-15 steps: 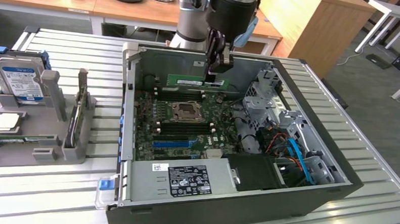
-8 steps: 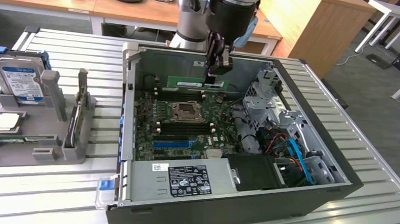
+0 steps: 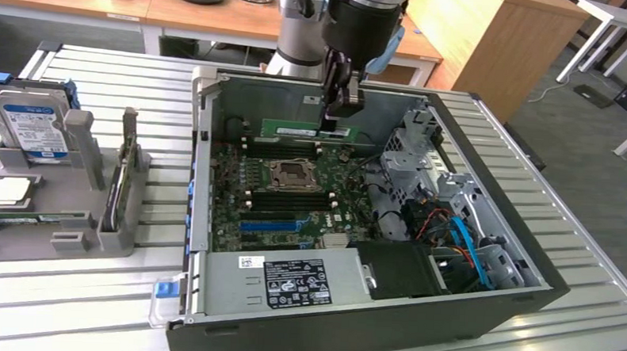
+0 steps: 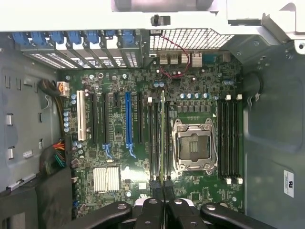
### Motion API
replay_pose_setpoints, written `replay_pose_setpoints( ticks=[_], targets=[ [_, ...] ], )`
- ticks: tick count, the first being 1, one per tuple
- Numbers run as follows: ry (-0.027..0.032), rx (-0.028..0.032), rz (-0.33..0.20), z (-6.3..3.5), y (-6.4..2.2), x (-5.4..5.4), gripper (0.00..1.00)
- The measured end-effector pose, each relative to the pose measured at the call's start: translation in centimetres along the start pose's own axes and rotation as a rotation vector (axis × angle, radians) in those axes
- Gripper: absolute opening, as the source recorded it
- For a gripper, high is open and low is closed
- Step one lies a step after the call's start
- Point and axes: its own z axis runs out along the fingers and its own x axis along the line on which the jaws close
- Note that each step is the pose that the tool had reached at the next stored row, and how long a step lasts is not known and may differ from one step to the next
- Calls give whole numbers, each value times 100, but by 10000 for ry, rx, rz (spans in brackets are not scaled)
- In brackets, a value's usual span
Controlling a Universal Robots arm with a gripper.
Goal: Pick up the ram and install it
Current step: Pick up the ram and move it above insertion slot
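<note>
Gripper (image 3: 337, 123) on a Universal Robots arm is pinching the ram (image 3: 294, 131) with its jaws drawn narrow, gripping the green strip close to its end on the exterior view's right. In this view the strip is hanging level, on edge, inside the open computer case (image 3: 204, 139). It is sitting over the motherboard's (image 3: 340, 185) memory slots nearest the blue expansion slot and just beside the CPU socket (image 3: 290, 174). The case is lying on a slatted tabletop (image 3: 573, 306), well clear of the grey holder (image 3: 74, 213) and the hard drive (image 3: 32, 131) near the tabletop's edge on the exterior view's left.

From the wrist, the gripper (image 4: 162, 191) is showing the ram (image 4: 162, 138) edge-on as a thin line. It is running along the memory slots (image 4: 155, 143) between the CPU socket (image 4: 193, 145) and the blue expansion slot (image 4: 127, 119). Whether it is touching a slot or hovering above one cannot be told.

The end-only grip is looking like the main risk: a push could be seating one end while the other is riding high, tilting the strip or twisting it out of the jaws. A slight sideways offset could be landing it on a slot wall, and closed latches or a reversed notch would be blocking it.
</note>
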Motion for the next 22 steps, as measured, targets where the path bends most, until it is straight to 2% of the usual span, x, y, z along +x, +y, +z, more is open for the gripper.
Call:
replay_pose_setpoints(
  ticks=[4,5,7,8,14,19,22],
  targets=[
    [1,-5,-1,0,-1,0,12],
    [0,-24,-2,1,-2,0,12],
    [7,-151,2,3,-2,0,12],
    [10,-186,3,2,-1,0,12],
    [9,-187,3,3,-3,0,12],
    [8,-188,-37,4,-58,-1,12],
    [9,-188,-40,3,-61,-1,12]
  ],
)
